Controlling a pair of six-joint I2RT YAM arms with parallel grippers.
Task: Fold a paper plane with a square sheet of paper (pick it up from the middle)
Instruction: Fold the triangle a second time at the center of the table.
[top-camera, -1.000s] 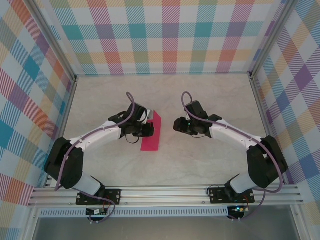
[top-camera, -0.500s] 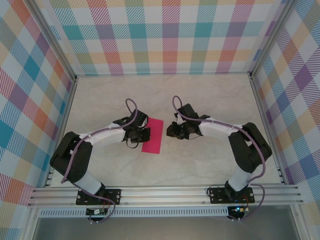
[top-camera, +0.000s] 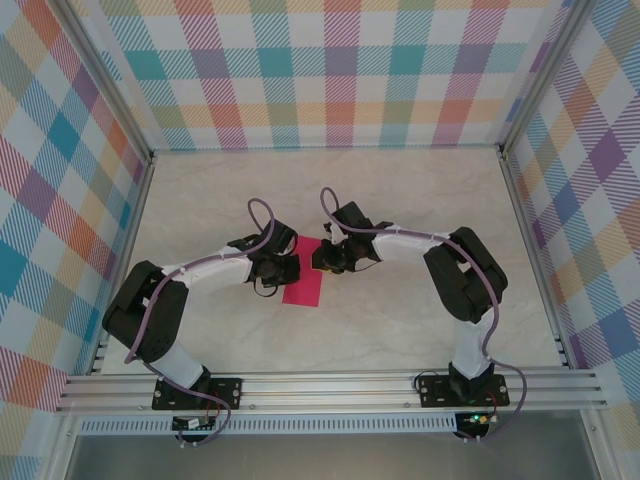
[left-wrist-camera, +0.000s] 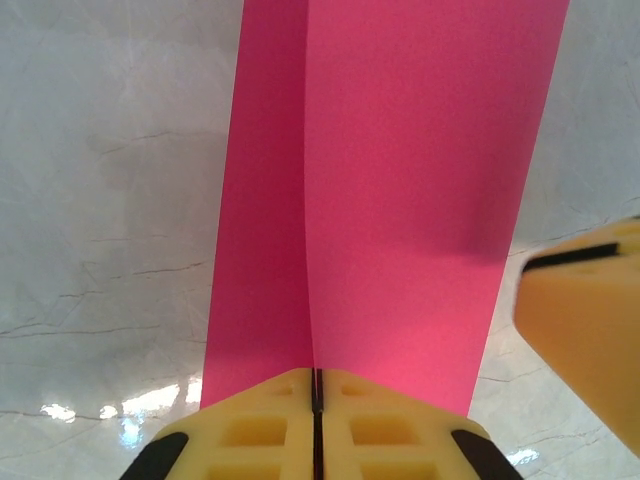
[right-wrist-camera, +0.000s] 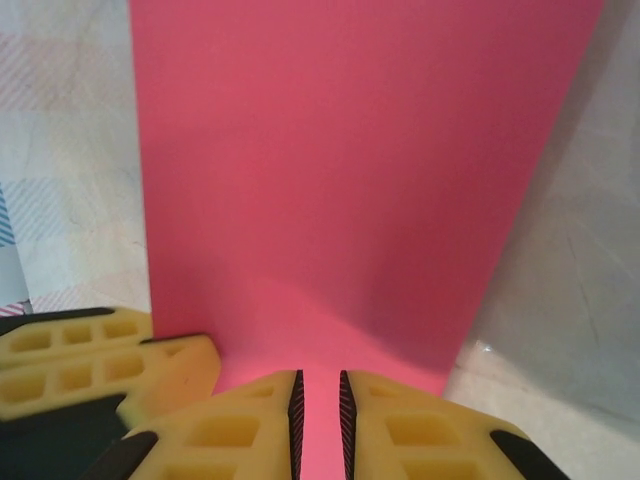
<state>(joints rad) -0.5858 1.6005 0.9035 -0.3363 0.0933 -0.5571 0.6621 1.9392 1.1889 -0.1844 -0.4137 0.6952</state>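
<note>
The square sheet of paper (top-camera: 303, 290) is crimson-pink and lies at the table's middle between both grippers. In the left wrist view the sheet (left-wrist-camera: 400, 180) has a crease running straight up from my left gripper (left-wrist-camera: 317, 372), which is shut on its near edge. My left gripper (top-camera: 293, 268) is at the sheet's left side. My right gripper (top-camera: 320, 262) is over the sheet's upper right part. In the right wrist view its jaws (right-wrist-camera: 320, 378) stand a narrow gap apart, with pink paper (right-wrist-camera: 350, 170) showing between and beyond them. The paper plane is out of view.
The marble-patterned table (top-camera: 400, 200) is fenced by plaid walls (top-camera: 330, 70) at the back and sides. An aluminium rail (top-camera: 330, 385) carrying both arm bases runs along the near edge. A finger (left-wrist-camera: 585, 320) of the right gripper shows at the right of the left wrist view.
The right arm has swung left onto the paper and its jaws have narrowed. The sheet, held by the left gripper, has gone from a thin, steeply tilted strip to lying flatter.
</note>
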